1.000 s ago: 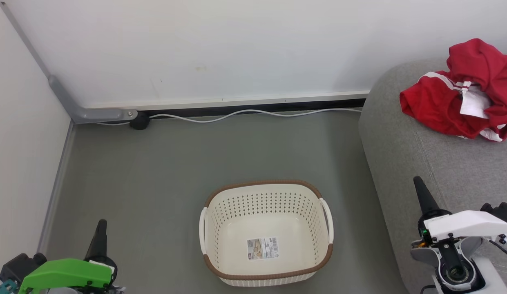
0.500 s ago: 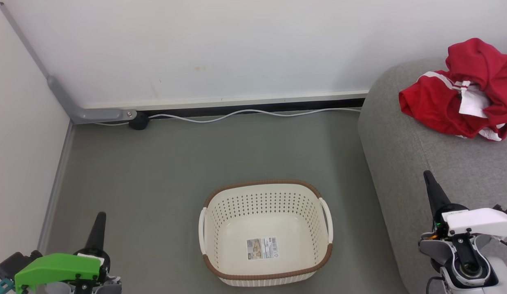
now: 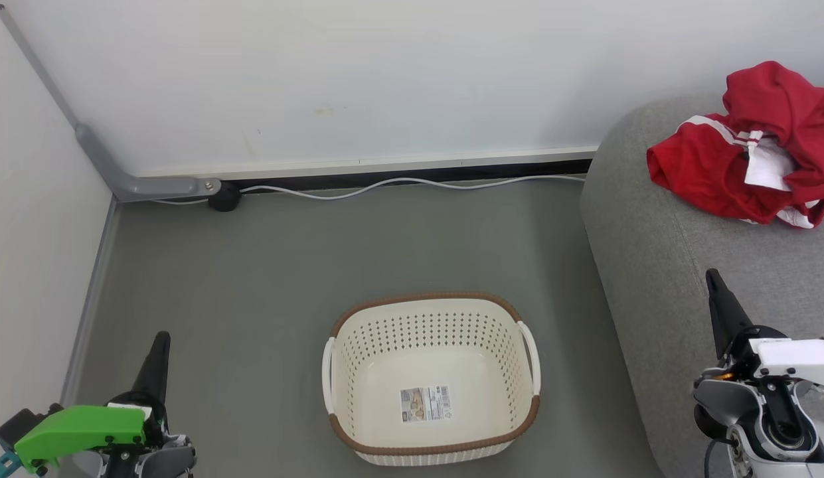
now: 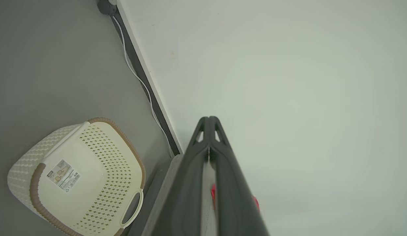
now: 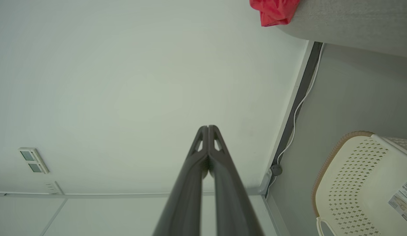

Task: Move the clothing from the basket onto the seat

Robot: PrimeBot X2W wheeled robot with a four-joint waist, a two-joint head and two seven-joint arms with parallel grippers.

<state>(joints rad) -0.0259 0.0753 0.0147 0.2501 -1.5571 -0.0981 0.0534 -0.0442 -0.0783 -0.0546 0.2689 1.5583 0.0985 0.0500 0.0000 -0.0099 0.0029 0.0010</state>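
Both arms have slid outward and higher over the last second, the right gripper [image 3: 712, 275] more than the left gripper [image 3: 161, 338]. Each has its fingers pressed together, holding nothing. Red clothing [image 3: 724, 166] lies crumpled on the grey seat [image 3: 651, 265], cut off at the right edge; separate garments cannot be told apart. A cream basket [image 3: 428, 328] stands upright on the floor [image 3: 252, 279], long axis left to right, a sticker [image 3: 426, 403] on its bare bottom. Bare floor separates it from the seat. A white cable [image 3: 412, 180] runs along the wall [image 3: 385, 79] behind.
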